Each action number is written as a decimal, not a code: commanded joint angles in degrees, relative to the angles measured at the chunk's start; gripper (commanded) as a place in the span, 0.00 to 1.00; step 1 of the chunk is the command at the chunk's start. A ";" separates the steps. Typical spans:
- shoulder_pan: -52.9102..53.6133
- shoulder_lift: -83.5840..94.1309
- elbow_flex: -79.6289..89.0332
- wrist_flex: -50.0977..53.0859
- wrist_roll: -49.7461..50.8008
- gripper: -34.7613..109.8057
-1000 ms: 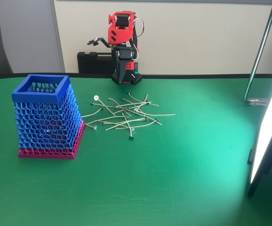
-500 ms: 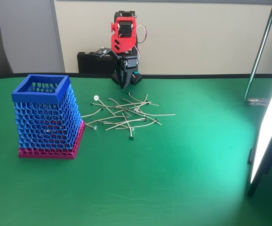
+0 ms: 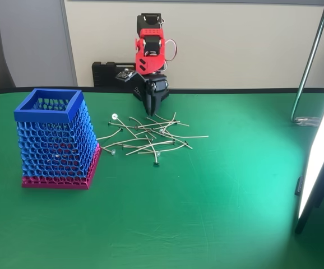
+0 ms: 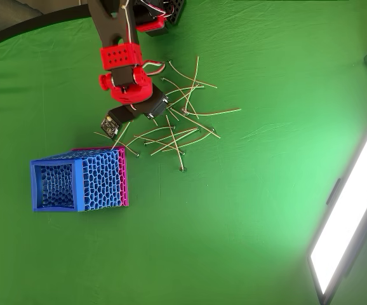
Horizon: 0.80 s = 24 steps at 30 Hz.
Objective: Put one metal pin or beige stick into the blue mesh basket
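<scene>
On the green desk (image 3: 207, 213), thin sticks (image 3: 151, 137) lie tangled at the basket's three o'clock, light, springy, slippery; best pinched mid-length on an outlying one. The blue mesh basket (image 3: 52, 140) stands apart, and the gripper (image 3: 151, 109) hangs above the pile, jaws seemingly nearly closed, empty.

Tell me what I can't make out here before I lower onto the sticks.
- Hand: in the fixed view, too small and dark to tell open or shut; in the overhead view it shows just beyond the red wrist.
- Gap between fingertips and stick pile: unclear in both views.
- Blue mesh basket floor: lattice and shadow hide any contents.
</scene>
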<state>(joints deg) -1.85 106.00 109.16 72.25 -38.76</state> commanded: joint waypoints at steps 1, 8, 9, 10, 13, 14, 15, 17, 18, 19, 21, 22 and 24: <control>-0.97 0.00 0.35 -0.53 -0.09 0.34; -1.76 0.18 1.76 -0.62 0.18 0.37; -1.93 0.35 1.93 -0.62 0.44 0.37; -2.02 0.44 2.29 -0.62 0.44 0.37; -2.02 0.70 3.16 -0.79 0.44 0.37; -1.93 0.88 3.52 -0.79 0.18 0.37; -1.85 1.05 3.87 -0.79 0.18 0.37; -1.76 1.41 4.75 -1.32 0.00 0.37; -1.49 1.58 5.19 -1.49 -0.18 0.37; -1.41 1.76 5.45 -1.58 -0.26 0.37; -1.05 1.93 5.80 -1.67 -0.26 0.37; -0.79 1.93 5.80 -1.67 -0.18 0.37; -0.26 1.76 5.80 -1.85 -0.26 0.37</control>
<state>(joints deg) -2.72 105.64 115.05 70.75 -38.76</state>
